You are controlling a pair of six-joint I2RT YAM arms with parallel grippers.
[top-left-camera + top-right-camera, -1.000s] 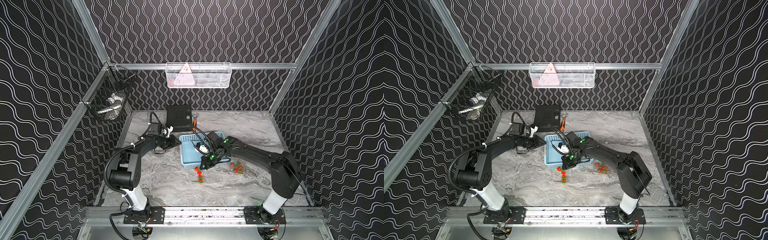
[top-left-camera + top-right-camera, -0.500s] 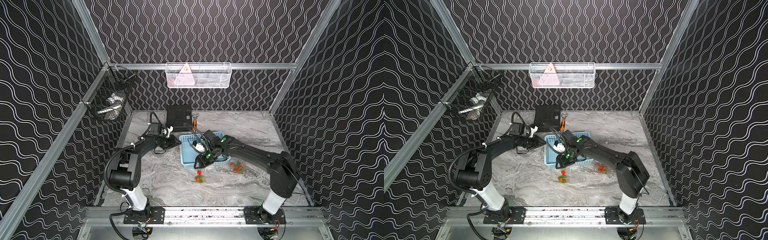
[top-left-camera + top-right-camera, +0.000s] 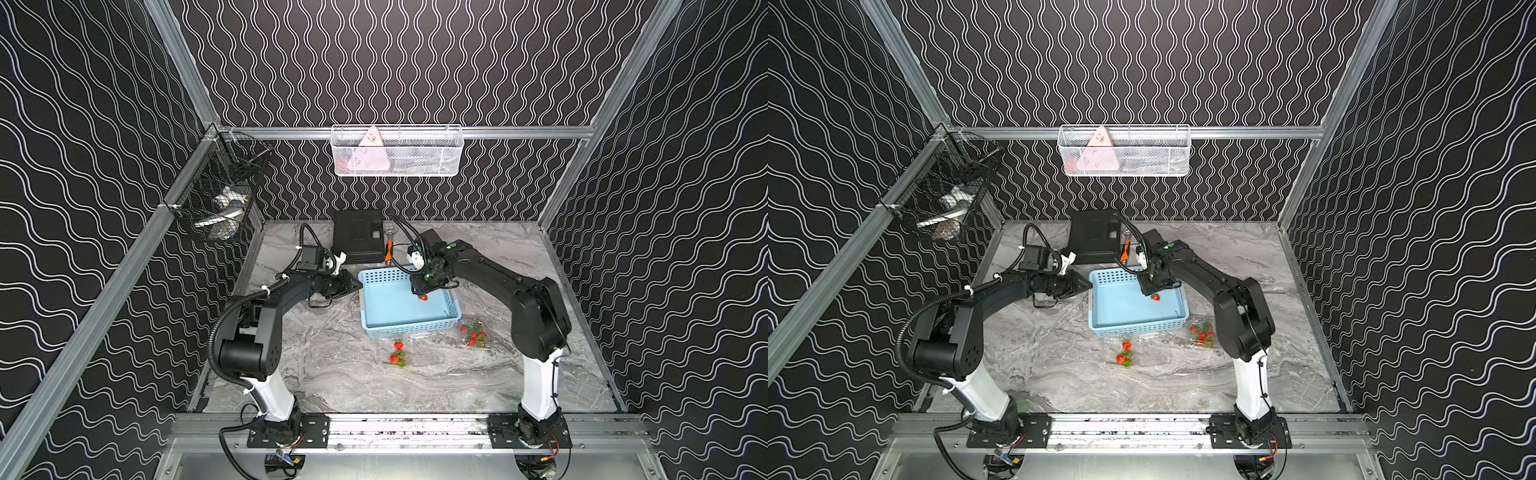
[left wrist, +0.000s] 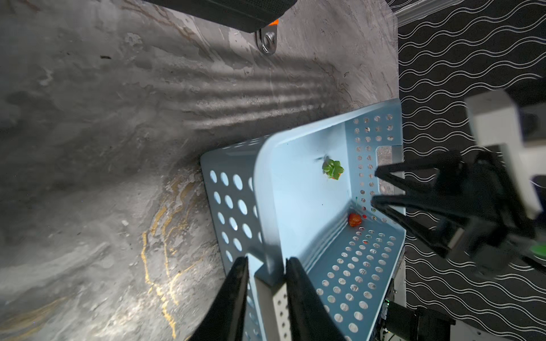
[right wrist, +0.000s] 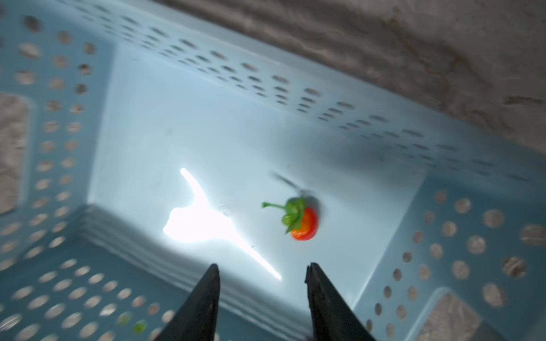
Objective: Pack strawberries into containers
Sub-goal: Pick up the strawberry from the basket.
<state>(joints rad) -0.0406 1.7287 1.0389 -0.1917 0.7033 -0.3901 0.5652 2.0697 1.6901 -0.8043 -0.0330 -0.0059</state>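
on my left, my left pincer (image 3: pixel 357 285) is clamped on the end wall of the blue basket (image 3: pixel 409 329). in the left wrist view one jaw sits inside the rim and one outside, beside the handle cut-out. that arm is busy, so i judge it is not the one for the next pick.

moving right, a lone strawberry (image 5: pixel 302 224) is inside the basket, toward its far right part, and in both top views it shows just below my right pincer (image 3: pixel 420 292). it is blurred in the right wrist view, so i cannot tell whether it rests on the basket floor or hangs just above it.

my right pincer's jaws stand apart and hold nothing. the strawberry is not between them. it lies ahead of the tips and more in line with one jaw than with the gap. its long axis, from green stem to red point, runs roughly along the line from one jaw to the other. i judge a straight close would press it end to end, so i should shift sideways and turn my wrist first.

in front of the basket, the two clear containers (image 3: pixel 424 353) (image 3: pixel 487 328) already hold other strawberries (image 3: pixel 473 336), and the right one is nearer my right arm.
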